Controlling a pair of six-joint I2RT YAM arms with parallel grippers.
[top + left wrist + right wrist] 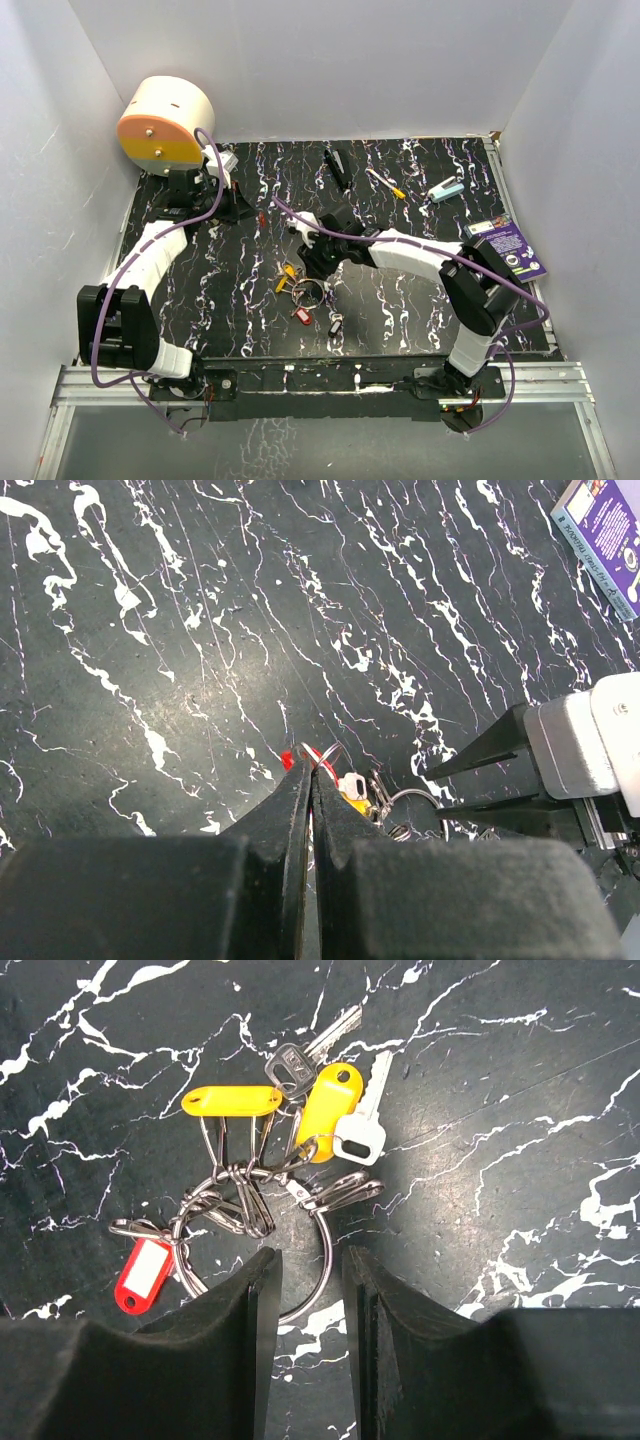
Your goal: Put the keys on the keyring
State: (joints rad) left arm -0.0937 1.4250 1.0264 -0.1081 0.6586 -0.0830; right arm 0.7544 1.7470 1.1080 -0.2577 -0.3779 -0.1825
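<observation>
1. Right tool (308, 1257) released, fingers parted above the keyring (328, 1240), with the wire's lower arc showing in the gap.
2. Keyring flat on the bench (500, 1110) near its middle, keys (330, 1110) and coloured tags bunched at its far side.
3. Left tool (308, 770) clenched shut, pointing toward that bunch.

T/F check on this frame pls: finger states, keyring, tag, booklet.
1. The left fingers are shut. True.
2. The right fingers are clamped on the keyring. False: they stand open, and the ring's wire shows in the gap between them.
3. In the right wrist view, a red tag lies at the left of the key cluster. True.
4. The purple booklet lies beside the left arm. False: it lies by the right edge of the table.
</observation>
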